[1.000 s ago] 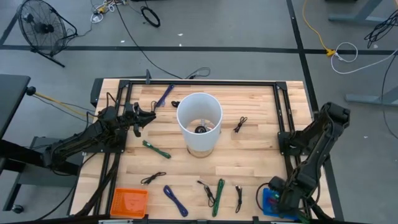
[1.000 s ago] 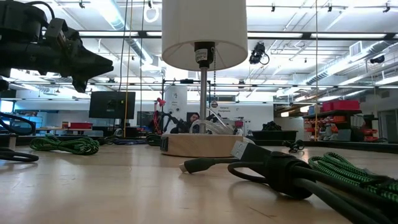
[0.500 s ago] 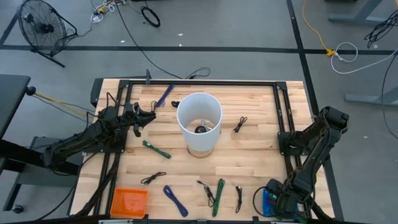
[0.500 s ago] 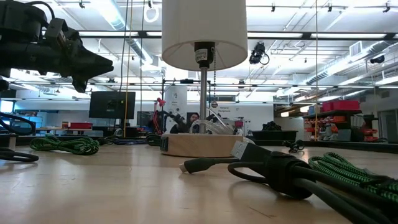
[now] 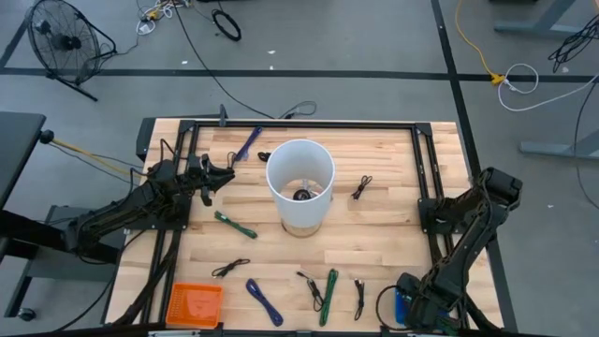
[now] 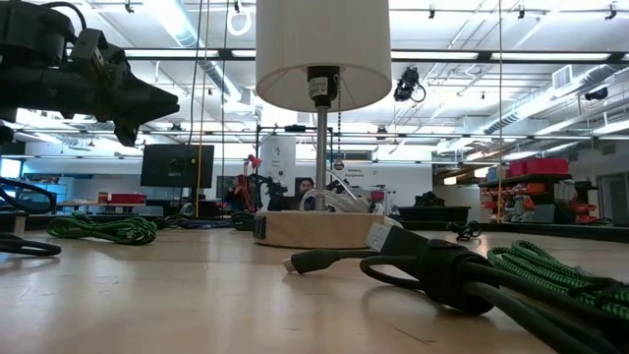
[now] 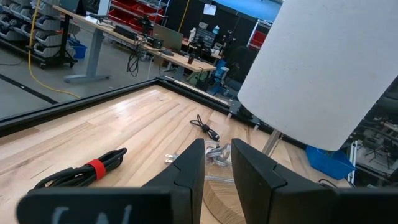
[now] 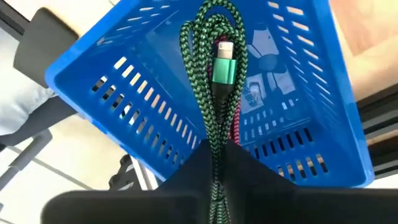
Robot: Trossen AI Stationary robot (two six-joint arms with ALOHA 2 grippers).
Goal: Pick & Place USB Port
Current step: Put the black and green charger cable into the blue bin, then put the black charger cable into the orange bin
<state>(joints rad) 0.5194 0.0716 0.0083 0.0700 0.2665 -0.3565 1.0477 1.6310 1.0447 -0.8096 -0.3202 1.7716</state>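
My right gripper point(image 8: 214, 165) hangs over the blue basket point(image 8: 112, 93) at the table's near right corner point(image 5: 401, 301) and is shut on a green braided USB cable point(image 8: 193, 56). The cable's green metal plug point(image 8: 224, 62) points up out of the folded bundle. A red cable point(image 8: 236, 127) lies in the basket beneath it. My left gripper point(image 5: 225, 177) waits part open in the air, left of the white lamp point(image 5: 299, 178); the low view shows the left gripper point(image 6: 162, 101) well above the table. My right gripper pinches the green cable bundle between its two fingers at a stretch below the plug point(image 8: 214, 146), with several strands side by side. The fingers point down from above, and the bundle reaches past them over the basket's open top, clear of its floor.
Several coiled cables lie on the wood: a green one point(image 5: 234, 225), a blue one point(image 5: 264, 301), black ones point(image 5: 231, 270) point(image 5: 362, 187) and others along the near edge point(image 5: 329, 292). An orange basket point(image 5: 195, 304) sits near left. The lamp base point(image 6: 314, 228) stands mid-table.
My right arm has folded lower and carried its gripper slightly toward the table's left and near edge over the blue basket, still shut on the green cable.
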